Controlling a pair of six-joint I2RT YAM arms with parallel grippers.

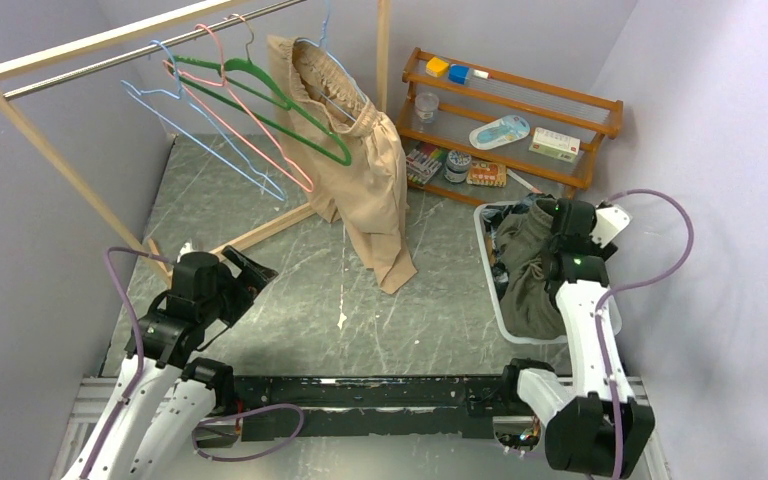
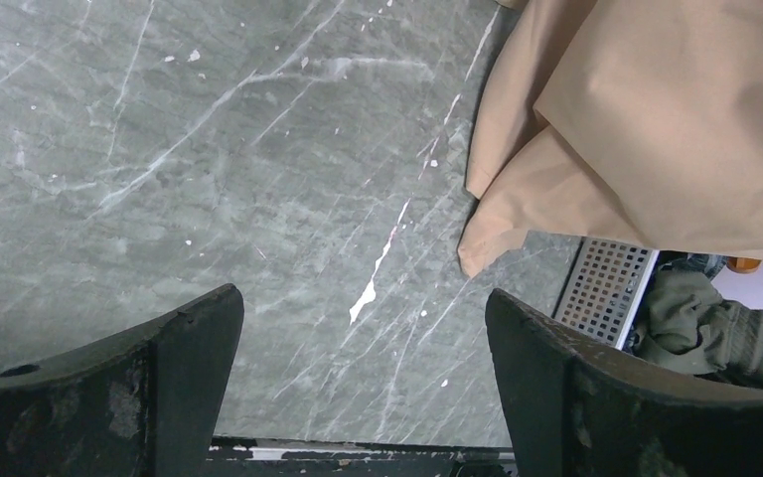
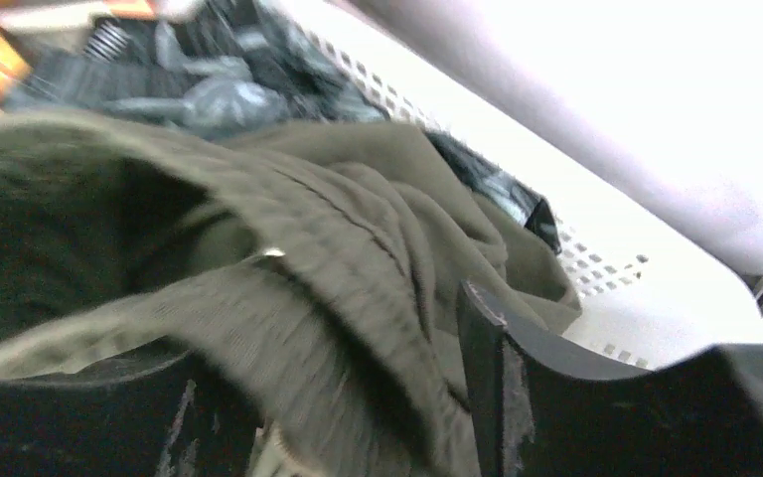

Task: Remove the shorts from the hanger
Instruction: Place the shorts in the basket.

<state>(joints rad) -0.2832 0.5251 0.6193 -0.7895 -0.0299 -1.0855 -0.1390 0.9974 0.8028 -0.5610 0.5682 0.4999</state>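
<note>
Light beige shorts (image 1: 365, 170) hang by the elastic waist from a pale blue hanger (image 1: 325, 30) on the rail, the legs reaching down to the table; the left wrist view catches their hem (image 2: 656, 129). Olive green shorts (image 1: 530, 280) lie crumpled in the white basket (image 1: 488, 270) at the right. My right gripper (image 1: 545, 222) hovers over them, and its jaws stand apart with olive cloth (image 3: 338, 219) lying loose between them (image 3: 328, 348). Dark patterned cloth (image 3: 209, 89) sits underneath. My left gripper (image 1: 255, 270) is open and empty above the table (image 2: 363, 338).
Empty green (image 1: 290, 105), pink (image 1: 250, 120) and blue (image 1: 200, 130) hangers hang on the rail (image 1: 150, 45) of the wooden rack. A wooden shelf (image 1: 510, 110) with small items stands at the back right. The basket's perforated wall (image 2: 606, 283) shows right of the left gripper.
</note>
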